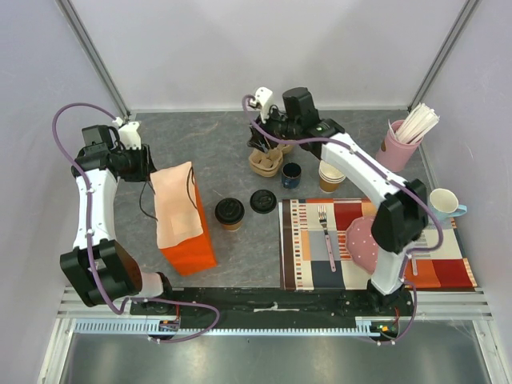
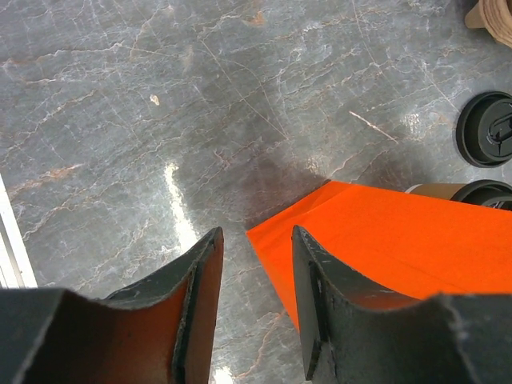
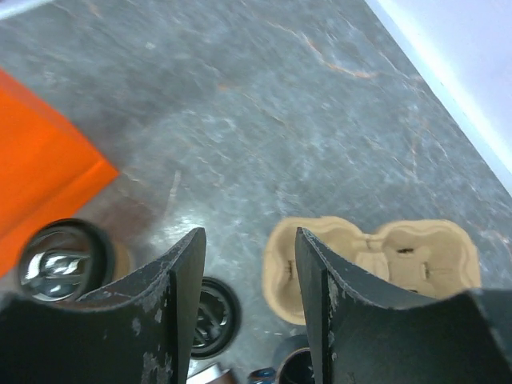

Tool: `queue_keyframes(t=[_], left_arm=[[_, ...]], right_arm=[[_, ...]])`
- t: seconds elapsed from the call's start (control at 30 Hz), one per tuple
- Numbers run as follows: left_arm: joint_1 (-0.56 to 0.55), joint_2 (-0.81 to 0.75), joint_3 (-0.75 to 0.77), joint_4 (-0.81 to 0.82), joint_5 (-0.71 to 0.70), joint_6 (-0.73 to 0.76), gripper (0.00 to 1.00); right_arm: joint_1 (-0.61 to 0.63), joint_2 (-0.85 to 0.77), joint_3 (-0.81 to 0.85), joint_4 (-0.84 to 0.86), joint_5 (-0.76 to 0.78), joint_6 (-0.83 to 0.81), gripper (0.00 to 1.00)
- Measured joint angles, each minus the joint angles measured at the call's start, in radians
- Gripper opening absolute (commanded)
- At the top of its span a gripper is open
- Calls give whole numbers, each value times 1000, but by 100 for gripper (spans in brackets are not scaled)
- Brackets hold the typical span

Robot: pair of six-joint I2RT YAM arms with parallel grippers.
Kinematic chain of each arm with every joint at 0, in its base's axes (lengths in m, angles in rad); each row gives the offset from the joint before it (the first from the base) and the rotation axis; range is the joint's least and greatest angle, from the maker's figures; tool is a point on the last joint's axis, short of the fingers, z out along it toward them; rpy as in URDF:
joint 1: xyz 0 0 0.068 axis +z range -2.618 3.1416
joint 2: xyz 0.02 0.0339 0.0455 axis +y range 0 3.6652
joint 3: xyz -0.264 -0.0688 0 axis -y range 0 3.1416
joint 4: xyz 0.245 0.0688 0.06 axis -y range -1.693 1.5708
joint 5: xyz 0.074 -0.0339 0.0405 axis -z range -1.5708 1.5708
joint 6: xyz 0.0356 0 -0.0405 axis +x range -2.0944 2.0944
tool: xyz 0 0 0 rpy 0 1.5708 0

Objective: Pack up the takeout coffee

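Tabletop (image 1: pixel 200 144), grey marble pattern. The takeout coffee (image 1: pixel 230 211) stands upright with its black lid on, just beside the right flank of the orange paper bag (image 1: pixel 188 240) and left of a loose black lid (image 1: pixel 263 201). It is not yet packed.

Left claw (image 2: pixel 256 238): fingers apart, nothing between them. It hovers at the far end of the bag, with the bag's corner just below and beyond the right finger.

Right claw (image 3: pixel 250 240): fingers apart, empty. It hangs over the far edge of the pulp cup carrier (image 3: pixel 376 252), well apart from the coffee, which shows blurred at the lower left of the right wrist view.

Whether the bag's mouth is open cannot be told; from above its pale top face looks flattened.

Risks, as judged:
- The bag mouth may be shut or sagging, so the cup could catch on the paper rim and tip.
- The coffee sits tight against the bag. A finger coming down on that side could push the bag or knock the cup over.
- A squeeze too near the rim could pop the lid off.
- The loose lid and the stack of paper cups (image 1: pixel 331 178) lie close by, and the right claw could close on the wrong item.
- The carrier sits under the right claw and could be dragged on a low sweep.
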Motion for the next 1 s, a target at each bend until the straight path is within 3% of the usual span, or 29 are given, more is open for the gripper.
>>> queue_keyframes(t=[0.23, 0.57, 0.67, 0.77, 1.0], left_arm=[[0, -1, 0, 2, -24, 8, 48], [0, 0, 0, 2, -23, 10, 48], [0, 0, 0, 2, -22, 10, 48], [0, 0, 0, 2, -22, 10, 48], [0, 0, 0, 2, -21, 10, 48]], right_arm=[[9, 270, 253, -191, 132, -84, 59], [22, 314, 249, -344, 198, -154, 62], [25, 323, 251, -366, 214, -164, 58], [26, 342, 253, -380, 218, -172, 48], [26, 404, 272, -394, 239, -175, 40]])
